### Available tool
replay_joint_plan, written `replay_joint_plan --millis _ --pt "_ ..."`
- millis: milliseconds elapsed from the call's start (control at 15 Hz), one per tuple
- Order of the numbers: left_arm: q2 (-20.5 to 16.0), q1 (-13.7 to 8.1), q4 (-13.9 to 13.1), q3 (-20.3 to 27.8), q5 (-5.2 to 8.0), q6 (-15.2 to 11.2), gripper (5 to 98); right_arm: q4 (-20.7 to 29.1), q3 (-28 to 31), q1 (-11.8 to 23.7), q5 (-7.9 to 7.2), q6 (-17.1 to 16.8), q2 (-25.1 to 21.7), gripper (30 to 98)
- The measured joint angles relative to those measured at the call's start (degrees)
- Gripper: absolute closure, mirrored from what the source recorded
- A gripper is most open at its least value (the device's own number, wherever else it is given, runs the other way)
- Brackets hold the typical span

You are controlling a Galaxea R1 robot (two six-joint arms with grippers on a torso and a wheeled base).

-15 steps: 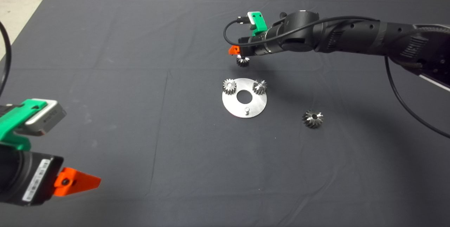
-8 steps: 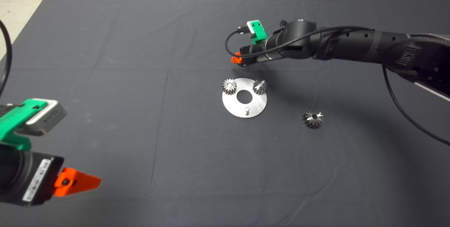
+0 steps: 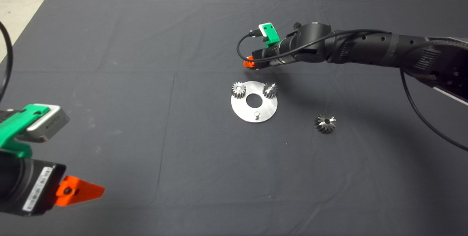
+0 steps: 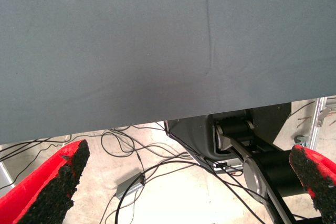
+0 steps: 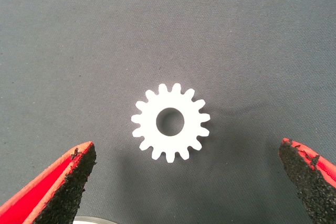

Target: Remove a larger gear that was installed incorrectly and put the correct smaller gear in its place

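The smaller gear lies flat on the mat and looks bright in the right wrist view, its bore facing the camera. My right gripper hangs open straight above it, one finger on each side and both well clear of the teeth. In the head view this gripper sits just beyond the round steel plate and hides the smaller gear. The larger gear lies on the mat to the right of the plate. My left gripper is parked open at the lower left.
The plate carries two pale gears at its far side, a centre hole and a bare peg near its front edge. The left wrist view shows the mat's edge with cables and floor beyond.
The right gripper has come down and shifted slightly over the smaller gear, which showed below its finger a second ago and is now covered in the head view. The left arm stayed still.
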Motion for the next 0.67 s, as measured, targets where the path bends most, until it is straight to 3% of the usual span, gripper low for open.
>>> replay_joint_plan --millis 267,533,667 --pt "-0.3 1.6 0.0 0.0 -0.15 0.0 5.8 0.0 0.0 0.0 0.34 0.0 0.3 36.0" --pt "-0.3 2.4 0.0 0.0 -0.09 1.1 5.8 0.0 -0.1 -0.5 2.89 0.0 0.2 36.1" --pt "-0.7 2.4 0.0 0.0 -0.12 1.5 5.8 0.0 -0.9 -1.1 3.29 0.0 0.5 36.0"
